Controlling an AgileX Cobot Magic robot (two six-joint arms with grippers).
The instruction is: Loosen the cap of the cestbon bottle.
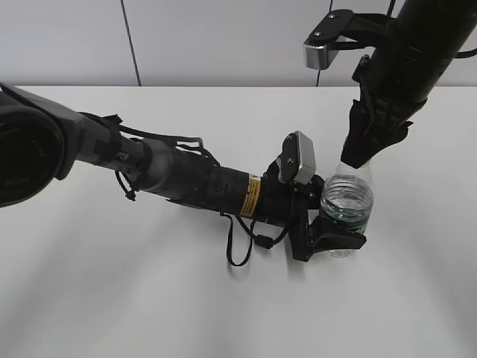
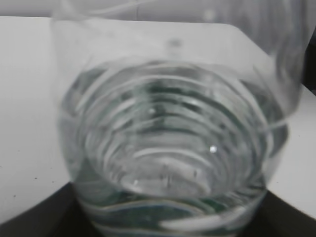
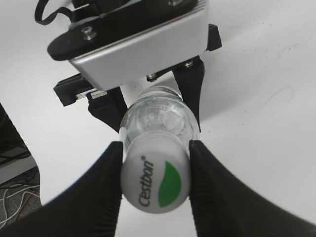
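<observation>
- Right hand point(image 3: 155, 182): comes down from above, its two dark fingers point(image 3: 106, 192) pressed against opposite sides of the cap point(image 3: 157, 182), pinching it (white top, green patch and "Cestbon" lettering facing the wrist camera).
- Cap: sits on the neck of the cestbon bottle point(image 1: 346, 201); no gap or tilt between cap and neck can be made out, so whether any turn has been made I cannot tell.
- Left hand point(image 1: 335, 235): reaches in low from the side, jaws wrapped around the lower body of the bottle, clamping it just below the green label band (its wrist view is filled by the water and ribbed wall, blurred and very close).
- Bottle: upright on the white bench point(image 1: 149, 298), partly filled with water, held between the two hands, one at the top and one at the base.
- Progress, as a judgement: both grips look set, bottle braced and cap seized. What is left is the twist itself, the right hand rotating about the bottle's axis while the left holds the body steady, then letting go.
- Bench around the bottle: only the left arm and its cable loop point(image 1: 242, 250) lie beside it.
</observation>
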